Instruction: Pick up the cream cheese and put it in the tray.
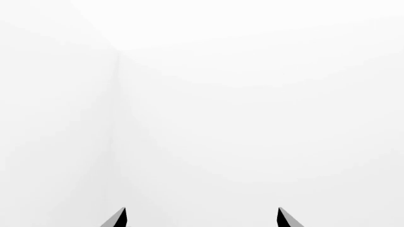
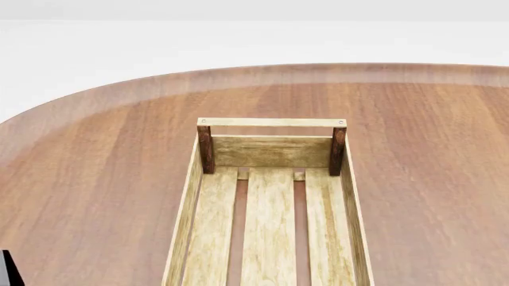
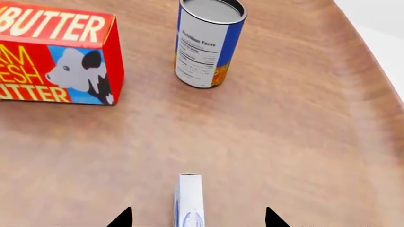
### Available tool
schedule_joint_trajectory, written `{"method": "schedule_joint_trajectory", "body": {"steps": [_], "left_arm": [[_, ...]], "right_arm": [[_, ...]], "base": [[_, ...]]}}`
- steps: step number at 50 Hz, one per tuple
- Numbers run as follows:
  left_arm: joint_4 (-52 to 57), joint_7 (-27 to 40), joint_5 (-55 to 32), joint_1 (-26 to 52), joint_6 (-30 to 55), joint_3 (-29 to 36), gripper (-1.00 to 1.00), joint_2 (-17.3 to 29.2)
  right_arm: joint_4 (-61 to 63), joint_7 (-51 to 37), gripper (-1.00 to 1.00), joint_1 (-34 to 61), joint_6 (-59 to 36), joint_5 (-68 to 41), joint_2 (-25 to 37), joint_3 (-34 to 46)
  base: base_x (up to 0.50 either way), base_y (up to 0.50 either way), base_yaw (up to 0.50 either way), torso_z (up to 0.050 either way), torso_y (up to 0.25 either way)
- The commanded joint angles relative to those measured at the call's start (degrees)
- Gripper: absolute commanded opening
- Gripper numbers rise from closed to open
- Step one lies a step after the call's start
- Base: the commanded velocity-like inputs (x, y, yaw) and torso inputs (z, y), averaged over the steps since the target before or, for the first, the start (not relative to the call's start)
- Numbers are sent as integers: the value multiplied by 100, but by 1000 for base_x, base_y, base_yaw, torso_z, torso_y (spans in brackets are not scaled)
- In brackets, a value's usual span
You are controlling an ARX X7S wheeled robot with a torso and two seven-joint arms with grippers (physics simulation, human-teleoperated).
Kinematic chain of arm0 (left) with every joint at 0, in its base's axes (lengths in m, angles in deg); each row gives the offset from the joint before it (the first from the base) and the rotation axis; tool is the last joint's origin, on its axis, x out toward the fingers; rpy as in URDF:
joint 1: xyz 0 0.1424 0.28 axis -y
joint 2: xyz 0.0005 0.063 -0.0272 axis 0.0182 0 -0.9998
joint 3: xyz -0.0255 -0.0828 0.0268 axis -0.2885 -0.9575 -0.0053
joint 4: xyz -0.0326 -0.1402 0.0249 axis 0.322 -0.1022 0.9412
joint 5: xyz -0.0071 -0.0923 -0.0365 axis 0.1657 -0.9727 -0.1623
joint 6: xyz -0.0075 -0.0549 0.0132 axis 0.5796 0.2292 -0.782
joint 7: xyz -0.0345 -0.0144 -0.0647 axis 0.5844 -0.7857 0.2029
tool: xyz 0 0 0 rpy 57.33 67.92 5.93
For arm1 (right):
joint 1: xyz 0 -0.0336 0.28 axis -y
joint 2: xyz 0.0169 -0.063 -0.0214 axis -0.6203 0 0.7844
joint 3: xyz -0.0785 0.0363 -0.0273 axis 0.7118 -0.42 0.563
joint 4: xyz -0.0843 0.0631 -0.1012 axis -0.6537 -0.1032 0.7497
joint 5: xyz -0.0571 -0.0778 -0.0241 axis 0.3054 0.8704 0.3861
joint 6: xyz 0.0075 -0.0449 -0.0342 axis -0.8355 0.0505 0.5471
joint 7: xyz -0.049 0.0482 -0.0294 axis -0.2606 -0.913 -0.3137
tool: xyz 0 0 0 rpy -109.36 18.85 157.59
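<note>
In the right wrist view the cream cheese (image 3: pixel 189 198) is a thin white box with blue print, standing on edge on the wooden table. My right gripper (image 3: pixel 197 218) is open, its two dark fingertips far apart on either side of the box, neither touching it. The tray (image 2: pixel 270 122), a long light-wood crate with dark corner posts and a slatted bottom, lies in the middle of the head view with nothing in it. My left gripper (image 1: pixel 202 218) is open, with only blank white in front of it. The cream cheese does not show in the head view.
Beyond the cream cheese in the right wrist view stand a red butter box (image 3: pixel 54 54) and an upright blue-and-white can (image 3: pixel 205 42). The round table's edge (image 3: pixel 372 71) curves close by the can. A dark arm part (image 2: pixel 8 271) shows at the head view's lower left.
</note>
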Motion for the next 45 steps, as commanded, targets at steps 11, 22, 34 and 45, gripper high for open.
{"method": "schedule_joint_trajectory", "body": {"steps": [11,22,34,45], "left_arm": [[0,25,10,14,18,35,100,16],[9,45,18,10,25,40,100,28],[13,67,19,13,24,50,100,36],[19,90,17,15,36,54,100,42]], "right_arm": [[-214,92,100,-12,182,-105,34,-80],[-469,120,100,50,276,-93,65,-48],[-859,187,100,139,448,-63,117,-19],[-1264,238,100,255,594,-21,168,25]], "base": [[0,0,0,0,0],[0,0,0,0,0],[0,0,0,0,0],[0,0,0,0,0]]}}
